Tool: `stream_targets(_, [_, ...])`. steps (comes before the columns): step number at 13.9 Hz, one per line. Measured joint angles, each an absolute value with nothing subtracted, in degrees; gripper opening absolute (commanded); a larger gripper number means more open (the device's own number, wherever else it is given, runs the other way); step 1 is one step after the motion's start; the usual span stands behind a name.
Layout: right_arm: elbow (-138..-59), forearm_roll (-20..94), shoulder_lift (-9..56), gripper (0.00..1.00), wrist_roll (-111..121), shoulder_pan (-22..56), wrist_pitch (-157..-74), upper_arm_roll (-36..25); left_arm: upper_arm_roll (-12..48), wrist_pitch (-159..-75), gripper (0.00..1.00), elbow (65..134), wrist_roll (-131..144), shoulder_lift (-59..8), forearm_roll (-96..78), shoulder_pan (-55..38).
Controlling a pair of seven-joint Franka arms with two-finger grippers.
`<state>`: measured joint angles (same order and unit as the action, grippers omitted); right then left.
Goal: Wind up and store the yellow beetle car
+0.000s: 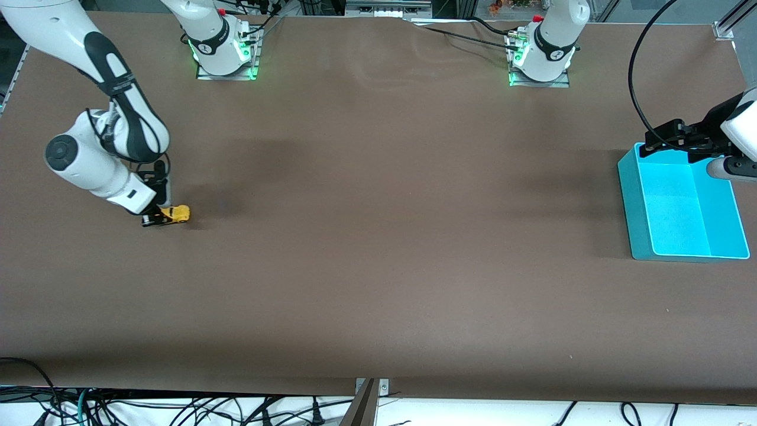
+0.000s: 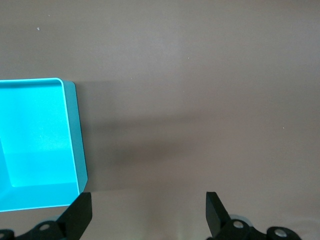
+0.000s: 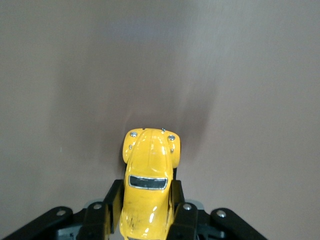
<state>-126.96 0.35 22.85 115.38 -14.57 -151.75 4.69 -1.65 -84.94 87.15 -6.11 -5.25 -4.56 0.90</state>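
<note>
Right wrist view shows the small bright yellow beetle-shaped toy car (image 3: 148,192) clamped by its sides between the two black fingers of the right gripper (image 3: 146,207), its rounded nose pointing away from the wrist and its wheels apparently on the brown table surface (image 3: 240,75). Judging from this, the winding step is in hand: the car is gripped low at the right arm's end of the table (image 1: 175,213), where a pull-back drag along the top would load its spring (whether the wheels press firmly enough I cannot tell). The next move calls for keeping the car flat and straight while drawing it backward, then letting it go to roll across towards the open turquoise plastic bin (image 1: 641,219), which sits at the left arm's end. The right arm is folded down steeply, wrist bent so the fingers reach the tabletop. The left gripper (image 2: 148,212) hangs with its fingers spread and nothing between them, over the bin's edge, and waits
</note>
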Motion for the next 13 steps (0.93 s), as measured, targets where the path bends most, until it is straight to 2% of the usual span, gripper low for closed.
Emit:
stream_targets(6, [-123.4, 1.6, 25.2, 0.28, 120.9, -22.4, -151.3, 5.9, -1.6, -84.9, 1.0, 87.2, -6.1, -5.3, -4.6, 0.9])
stream_targets(13, [-122.1, 5.0, 25.8, 0.28, 121.1, -23.3, -149.8, 6.0, -1.6, -84.9, 1.0, 87.2, -6.1, -5.3, -4.6, 0.9])
